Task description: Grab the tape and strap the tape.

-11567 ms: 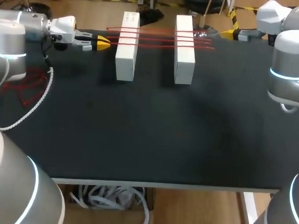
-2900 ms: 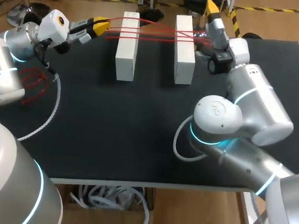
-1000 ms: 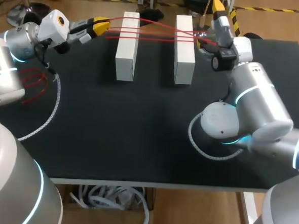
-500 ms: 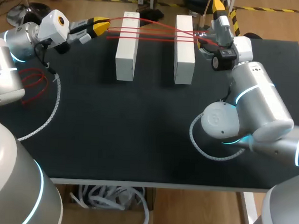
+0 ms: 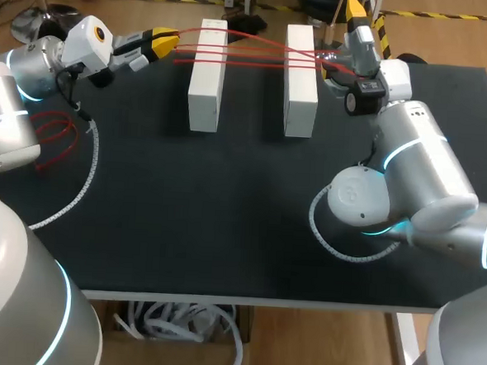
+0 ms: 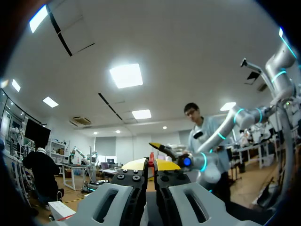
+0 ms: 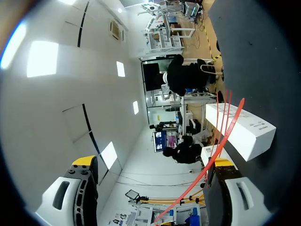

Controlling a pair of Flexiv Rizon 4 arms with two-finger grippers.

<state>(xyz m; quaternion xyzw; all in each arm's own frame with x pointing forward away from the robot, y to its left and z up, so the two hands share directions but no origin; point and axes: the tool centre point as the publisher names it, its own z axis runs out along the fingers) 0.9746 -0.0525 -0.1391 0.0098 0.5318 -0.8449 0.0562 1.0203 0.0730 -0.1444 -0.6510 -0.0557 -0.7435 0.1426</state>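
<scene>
Compared with the earliest picture, both arms have changed place: the left gripper has gone to the far left corner of the black table, and the right arm, which was off at the side, has come in to the far edge, just beside the right block. One strand of the thin red plastic tape has also risen from the blocks. During the last second I see almost no motion.

Now two white rectangular blocks stand side by side near the far edge, the left block and the right block, a little apart. The raised tape runs from the left gripper over both blocks to the right gripper. Three other red strands lie flat across the block tops.

From the left wrist, the two yellow tips are pressed together with the red tape end clamped between them. From the right wrist, the fingers stand wide apart; the tape passes between them, close beside one finger, and the other finger does not touch it, so this gripper grasps nothing.

On the left side of the table lies a loose bundle of red tapes, with a white coiled cable beside it.
</scene>
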